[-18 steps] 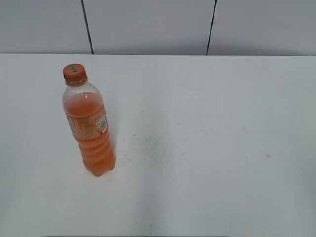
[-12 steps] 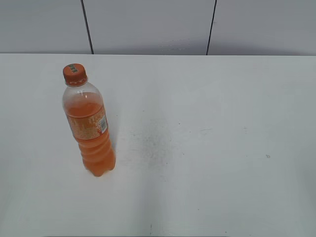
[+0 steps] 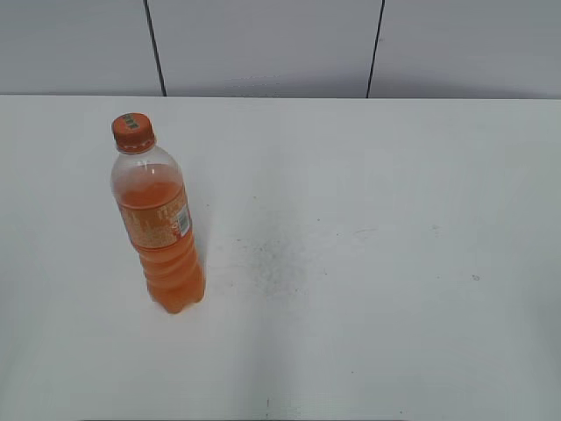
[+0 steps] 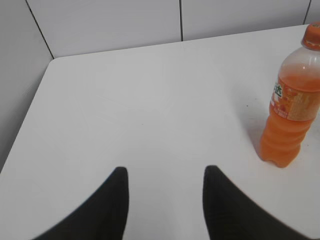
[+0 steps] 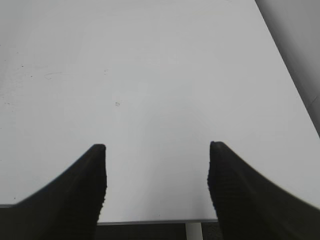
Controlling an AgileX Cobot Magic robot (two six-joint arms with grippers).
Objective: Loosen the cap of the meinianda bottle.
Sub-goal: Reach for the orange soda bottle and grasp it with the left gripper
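1. Cap (image 3: 133,132): the small round orange plastic screw cap with a green-white mark on top sits screwed on the clear plastic meinianda bottle (image 3: 161,235) of orange drink, with nothing touching it.
2. That bottle stands upright on the white flat table (image 3: 377,263), in the left part of the top, nearer the left edge than the right and about midway between the front and back edges.
3. To the bottle's right the tabletop lies bare all the way to the right edge, apart from faint dark specks near the middle; behind it bare surface runs to the back edge under a grey panelled wall (image 3: 263,44).
4. The exterior view shows neither arm.
5. The left wrist view shows the left gripper (image 4: 165,180), its two dark fingers spread apart and holding nothing, near the table's front edge on the left side, with the bottle well off to its right.
6. The right wrist view alone shows the right gripper (image 5: 157,160), fingers wide apart and empty, over the front edge near the right corner; the bottle is outside this view.
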